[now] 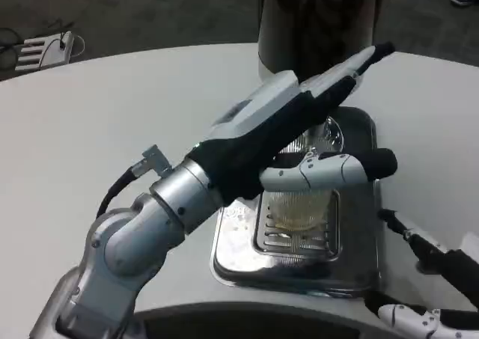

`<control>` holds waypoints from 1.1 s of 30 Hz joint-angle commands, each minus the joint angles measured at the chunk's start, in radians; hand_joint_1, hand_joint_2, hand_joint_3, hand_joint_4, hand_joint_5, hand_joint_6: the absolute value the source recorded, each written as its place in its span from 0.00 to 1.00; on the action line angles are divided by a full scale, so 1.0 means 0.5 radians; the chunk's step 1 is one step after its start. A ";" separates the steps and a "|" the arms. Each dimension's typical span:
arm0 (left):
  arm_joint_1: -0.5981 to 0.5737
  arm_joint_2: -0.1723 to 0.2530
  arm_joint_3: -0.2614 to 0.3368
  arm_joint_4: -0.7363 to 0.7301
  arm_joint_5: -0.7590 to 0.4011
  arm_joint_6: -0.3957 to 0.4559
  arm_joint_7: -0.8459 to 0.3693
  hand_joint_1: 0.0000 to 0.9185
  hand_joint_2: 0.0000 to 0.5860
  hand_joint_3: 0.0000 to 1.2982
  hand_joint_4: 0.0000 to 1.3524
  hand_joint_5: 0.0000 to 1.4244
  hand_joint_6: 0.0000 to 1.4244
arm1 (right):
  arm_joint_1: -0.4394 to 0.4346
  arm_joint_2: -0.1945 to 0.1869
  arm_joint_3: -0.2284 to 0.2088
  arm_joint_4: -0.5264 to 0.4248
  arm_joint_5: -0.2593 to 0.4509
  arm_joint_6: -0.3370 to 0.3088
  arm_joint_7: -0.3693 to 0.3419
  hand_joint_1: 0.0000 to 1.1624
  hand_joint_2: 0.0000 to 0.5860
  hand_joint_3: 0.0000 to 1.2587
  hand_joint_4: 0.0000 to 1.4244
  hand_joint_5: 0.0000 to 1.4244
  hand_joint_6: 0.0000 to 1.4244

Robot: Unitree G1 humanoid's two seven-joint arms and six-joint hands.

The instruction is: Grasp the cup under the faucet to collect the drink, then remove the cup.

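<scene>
A clear ribbed cup [299,208] is seen standing on the slotted grate of a steel tray [359,268], in front of the dark dispenser [318,21] at the table's far edge. Pale liquid appears to lie in the bottom of the cup. The cup is partly covered by the left hand [299,129], which is stretched over it from the lower left. One white finger with a black tip [378,162] passes in front of the cup in this view, held well above it, while another is extended upward to the right, toward the dispenser. The cup is not gripped, as the hand is open and well above it. The right hand [430,301] is seen at the lower right corner, just beside the tray, with its fingers spread apart and nothing held. The tray is set on the white table [90,129].
</scene>
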 commanded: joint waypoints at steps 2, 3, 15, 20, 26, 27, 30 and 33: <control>0.018 0.021 -0.045 0.094 0.019 -0.003 -0.079 0.00 0.14 0.00 0.00 0.00 0.00 | -0.106 0.072 0.025 0.271 0.233 -0.105 -0.249 0.56 0.48 0.00 0.00 0.00 0.06; 0.012 0.023 -0.039 0.103 0.017 -0.004 -0.078 0.00 0.15 0.00 0.00 0.00 0.00 | -0.127 0.074 0.043 0.314 0.254 -0.122 -0.288 0.56 0.47 0.00 0.00 0.00 0.06; -0.018 0.039 0.005 0.115 -0.008 -0.003 -0.072 0.00 0.16 0.00 0.00 0.00 0.00 | -0.364 0.105 0.222 0.673 0.266 -0.371 -0.726 0.63 0.41 0.00 0.00 0.00 0.04; -0.035 0.046 0.006 0.121 -0.007 -0.002 -0.083 0.00 0.17 0.00 0.00 0.00 0.00 | -0.478 0.098 0.284 0.795 0.270 -0.388 -0.798 0.64 0.40 0.00 0.00 0.00 0.04; -0.052 0.066 0.012 0.120 -0.010 -0.006 -0.104 0.00 0.17 0.00 0.00 0.00 0.00 | -0.592 0.096 0.339 0.936 0.274 -0.424 -0.865 0.64 0.40 0.00 0.00 0.00 0.03; -0.055 0.070 0.012 0.121 -0.011 -0.008 -0.106 0.00 0.17 0.00 0.00 0.00 0.00 | -0.612 0.097 0.348 0.957 0.277 -0.426 -0.872 0.65 0.39 0.00 0.00 0.00 0.03; -0.060 0.078 0.015 0.115 -0.017 -0.006 -0.117 0.00 0.17 0.00 0.00 0.00 0.00 | -0.661 0.103 0.371 1.012 0.282 -0.434 -0.897 0.65 0.39 0.00 0.00 0.00 0.02; -0.063 0.087 0.019 0.101 -0.025 -0.007 -0.127 0.00 0.17 0.00 0.00 0.00 0.00 | -0.709 0.120 0.397 1.065 0.294 -0.435 -0.915 0.65 0.39 0.00 0.00 0.00 0.02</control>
